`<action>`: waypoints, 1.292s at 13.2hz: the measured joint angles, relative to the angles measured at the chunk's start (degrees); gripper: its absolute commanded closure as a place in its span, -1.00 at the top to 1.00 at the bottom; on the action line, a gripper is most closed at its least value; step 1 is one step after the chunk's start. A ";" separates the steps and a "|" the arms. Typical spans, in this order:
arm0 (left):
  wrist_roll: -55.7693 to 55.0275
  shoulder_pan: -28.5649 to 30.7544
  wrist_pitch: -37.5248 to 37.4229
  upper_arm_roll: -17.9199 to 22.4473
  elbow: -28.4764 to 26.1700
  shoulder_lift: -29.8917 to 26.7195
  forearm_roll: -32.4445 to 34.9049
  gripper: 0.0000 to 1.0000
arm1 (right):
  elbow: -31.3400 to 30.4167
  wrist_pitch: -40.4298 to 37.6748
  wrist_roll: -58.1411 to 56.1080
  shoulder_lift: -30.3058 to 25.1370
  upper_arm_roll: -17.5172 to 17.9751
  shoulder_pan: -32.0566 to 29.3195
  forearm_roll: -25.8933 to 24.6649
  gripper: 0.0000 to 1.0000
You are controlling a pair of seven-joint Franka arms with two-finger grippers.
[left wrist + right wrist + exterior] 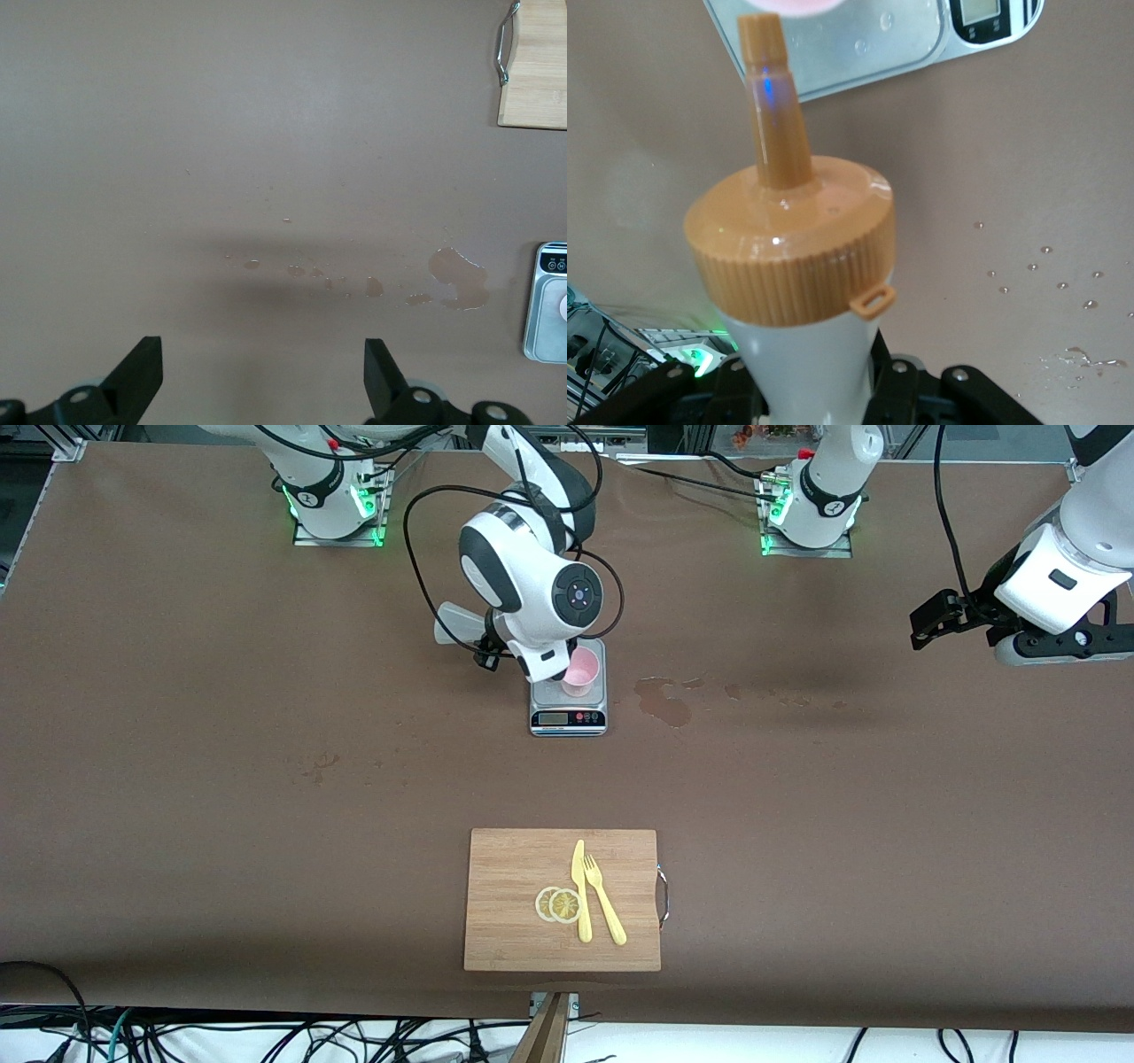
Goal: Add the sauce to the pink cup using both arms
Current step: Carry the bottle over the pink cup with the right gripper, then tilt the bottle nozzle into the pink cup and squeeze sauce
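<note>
Two grippers you see: the right gripper [824, 390] pinches the whitish sauce bottle [806, 354], its orange nozzle cap [788, 243] at the pink cup [580, 670], half hidden on the scale [568, 713]; the left gripper [261, 376] waits, fingers spread.

A steel scale [568, 710] sits upper centre, wet stains [666, 701] just beside it. Lower centre, a wooden board [562, 900] carries lemon slices [558, 904] — plus a yellow knife [581, 890] and fork [604, 899].

Sauce [799, 266] base cut off; pink cup [582, 670] partly hidden by arm.

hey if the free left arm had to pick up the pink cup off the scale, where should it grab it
Probably the pink cup by its upper wall just under the rim, coming from the left arm's end: it stands upright on the scale, and the right gripper holds the sauce bottle over it.
</note>
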 measured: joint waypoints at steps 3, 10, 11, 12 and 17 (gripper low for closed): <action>0.00 0.01 -0.01 0.00 0.01 0.00 0.00 1.00 | 5.39 -2.31 0.38 3.36 0.01 -0.08 0.00 -0.85; 0.00 0.02 -0.03 0.01 0.01 0.00 0.00 1.00 | 8.89 -3.83 0.93 7.33 -0.16 -0.42 -0.24 -0.90; 0.00 0.02 -0.03 0.01 0.01 0.00 0.00 1.00 | 8.89 -3.98 0.95 7.52 -0.18 -0.43 -0.25 -0.90; 0.00 0.02 -0.03 0.01 0.01 0.00 0.00 1.00 | 8.90 -3.99 0.99 7.79 -0.18 -0.43 -0.26 -0.88; 0.00 0.02 -0.04 0.01 0.01 0.00 0.00 1.00 | 8.92 -4.02 1.07 8.20 -0.19 -0.43 -0.30 -0.71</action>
